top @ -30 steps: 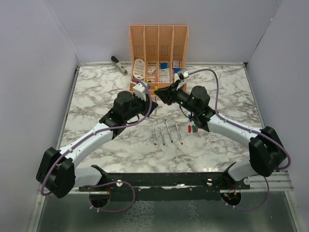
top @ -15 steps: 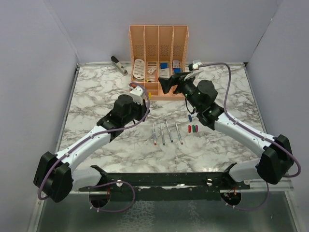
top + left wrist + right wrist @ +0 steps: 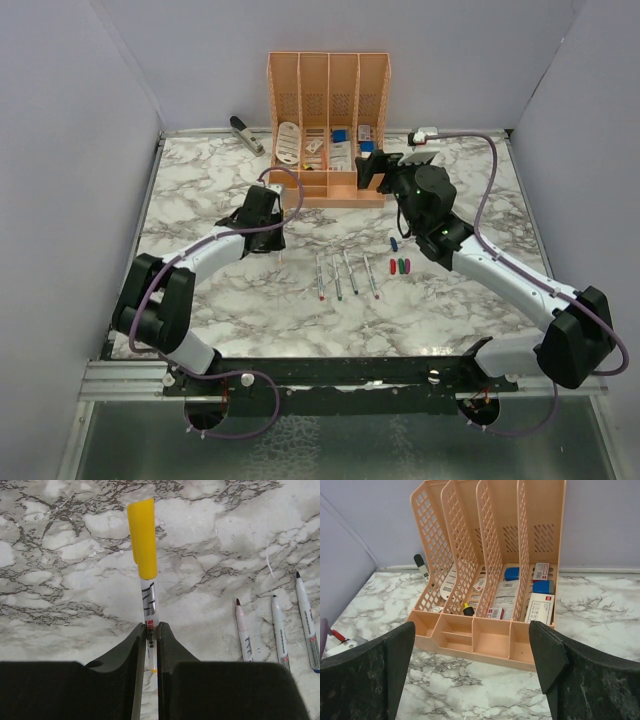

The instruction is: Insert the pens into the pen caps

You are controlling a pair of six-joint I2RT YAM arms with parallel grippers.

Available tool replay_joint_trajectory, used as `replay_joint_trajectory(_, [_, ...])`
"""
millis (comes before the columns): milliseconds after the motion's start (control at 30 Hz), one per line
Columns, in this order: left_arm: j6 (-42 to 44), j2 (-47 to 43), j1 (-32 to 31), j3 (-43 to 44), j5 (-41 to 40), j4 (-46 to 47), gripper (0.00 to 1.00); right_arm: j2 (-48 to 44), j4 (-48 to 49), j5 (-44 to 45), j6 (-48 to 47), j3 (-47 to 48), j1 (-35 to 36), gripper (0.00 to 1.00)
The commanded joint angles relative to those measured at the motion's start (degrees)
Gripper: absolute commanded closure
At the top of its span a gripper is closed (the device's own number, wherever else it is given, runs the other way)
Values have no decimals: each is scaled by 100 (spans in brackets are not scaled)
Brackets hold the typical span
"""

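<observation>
My left gripper (image 3: pixel 151 628) is shut on a grey-white pen (image 3: pixel 149 600) whose tip wears the yellow cap (image 3: pixel 142 537); it hangs just above the marble. In the top view this gripper (image 3: pixel 271 237) is left of several bare pens (image 3: pixel 336 277) lying side by side. Three of them show at the right of the left wrist view (image 3: pixel 279 630). The blue cap (image 3: pixel 393 243), red cap (image 3: pixel 393 267), green cap (image 3: pixel 401 266) and magenta cap (image 3: pixel 408 265) lie just right of the pens. My right gripper (image 3: pixel 372 166) stands wide open and holds nothing, facing the organizer.
The orange organizer (image 3: pixel 328 90) with white stationery stands at the back centre, and fills the right wrist view (image 3: pixel 490 647). A grey stapler (image 3: pixel 245 133) lies at the back left. Grey walls close in the marble table (image 3: pixel 200 180) on both sides.
The grippers were together in front of the organizer. The right one opened and drew back to the right. The left arm swung left and nearer with the yellow-capped pen.
</observation>
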Motion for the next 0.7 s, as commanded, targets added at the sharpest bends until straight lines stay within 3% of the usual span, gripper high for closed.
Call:
replay_joint_trajectory(0, [-136, 506, 175, 440, 277, -324, 100, -241, -380, 347, -92, -29, -8, 5])
replay_joint_trajectory(200, [186, 1307, 188, 1047, 377, -1040, 100, -237, -677, 487, -48, -32, -8, 6])
replay_joint_trajectory(467, [190, 1569, 206, 1304, 102, -1389, 100, -275, -764, 361, 28, -155, -8, 7])
replay_joint_trajectory(667, [153, 1621, 216, 1407, -40, -1453, 89, -279, -769, 196, 38, -225, -8, 7])
